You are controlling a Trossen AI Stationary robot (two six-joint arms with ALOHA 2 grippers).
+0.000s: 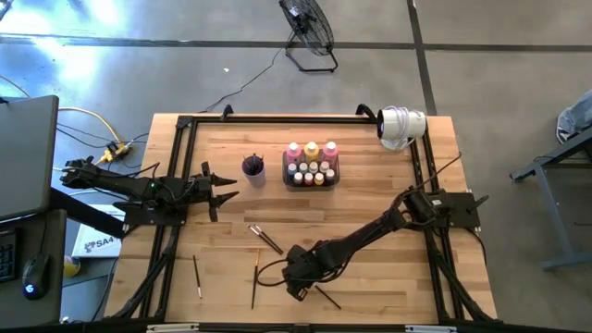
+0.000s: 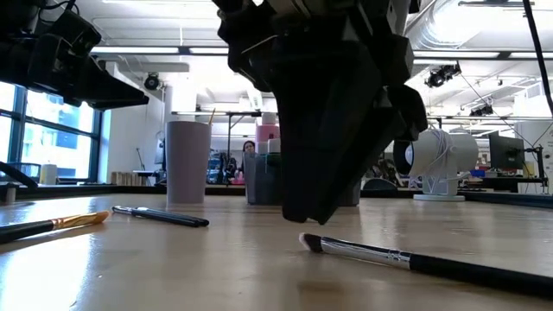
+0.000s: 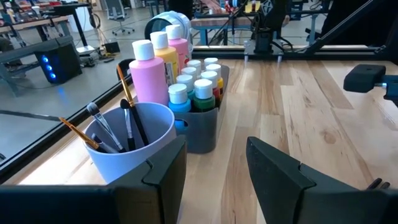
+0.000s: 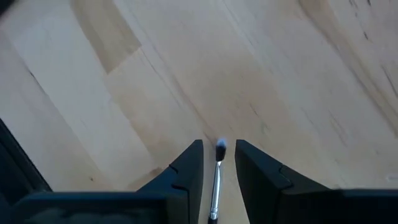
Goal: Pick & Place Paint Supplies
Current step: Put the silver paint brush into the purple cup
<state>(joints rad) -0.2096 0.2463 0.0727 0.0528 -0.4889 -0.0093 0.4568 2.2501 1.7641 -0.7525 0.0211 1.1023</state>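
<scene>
At six o'clock on the surface (image 1: 388, 185) our right gripper (image 4: 217, 163), fingers spread, straddles a paintbrush (image 4: 217, 180), others lie loose around, and toward twelve the cup (image 1: 253, 167) holds some beside bottles (image 1: 312, 163); left gripper (image 3: 214, 171) waits spread.

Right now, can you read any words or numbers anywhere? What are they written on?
"SA4": on the white box on the floor beside the table's left edge; anything after that is cut off.
The paint bottles show no readable labels.
No other readable text.
</scene>
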